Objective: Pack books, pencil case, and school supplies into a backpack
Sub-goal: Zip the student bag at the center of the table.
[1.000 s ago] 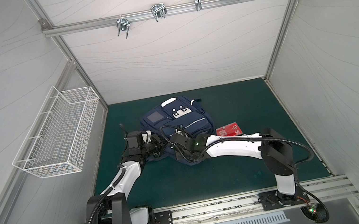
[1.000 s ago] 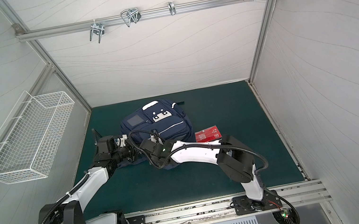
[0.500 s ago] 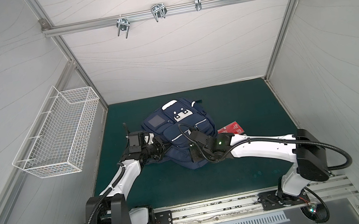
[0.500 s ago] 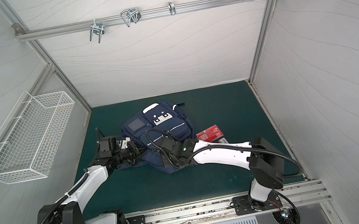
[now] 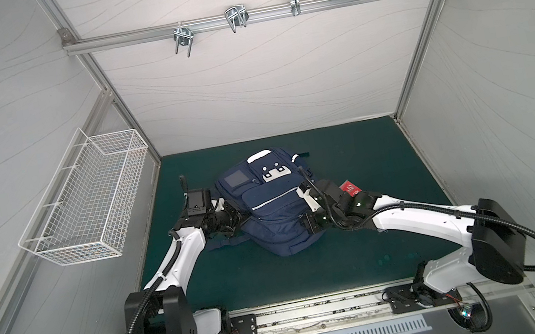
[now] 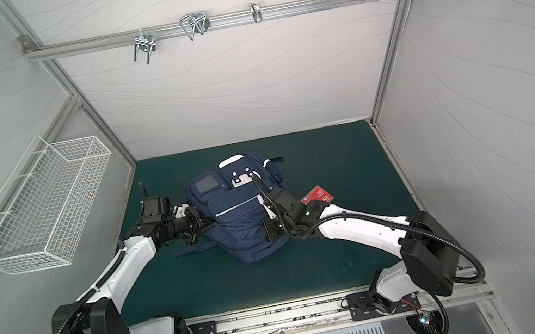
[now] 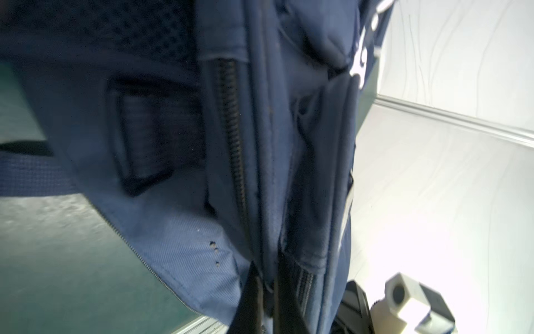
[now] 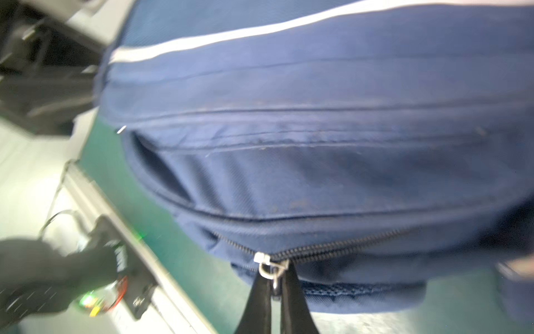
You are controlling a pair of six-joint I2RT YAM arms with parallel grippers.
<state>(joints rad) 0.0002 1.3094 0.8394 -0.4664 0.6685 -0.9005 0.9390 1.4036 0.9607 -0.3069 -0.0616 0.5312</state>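
The right gripper [image 8: 274, 279] is pinched tight on the metal zip pull [image 8: 270, 270] of the backpack [image 5: 274, 211], the two black fingers meeting just under the silver slider, from which a line of dark teeth runs off along the navy cloth. A second ago this gripper sat at the backpack's near left corner, close to the left gripper. Now it stands at the near right side of the bag, so the pull has travelled round the near end with it. The right arm [image 5: 416, 219] has swung out as well: its elbow, which was bent up over the right part of the mat, now lies low and close to the near right corner.

The left gripper [image 7: 267, 284] is clamped on a navy fold of the backpack beside a zip track, at the bag's left side. It has hardly moved in that second.

The backpack lies front up about the middle of the green mat [image 5: 368, 157], a little nearer the far edge, white stripe and dotted patch showing in both top views. Its near end now reaches slightly further toward the near edge than before.

The red book [image 5: 351, 187] lies flat on the mat between the backpack and the right edge, turned a little from how it lay a second ago, partly covered by the right wrist.
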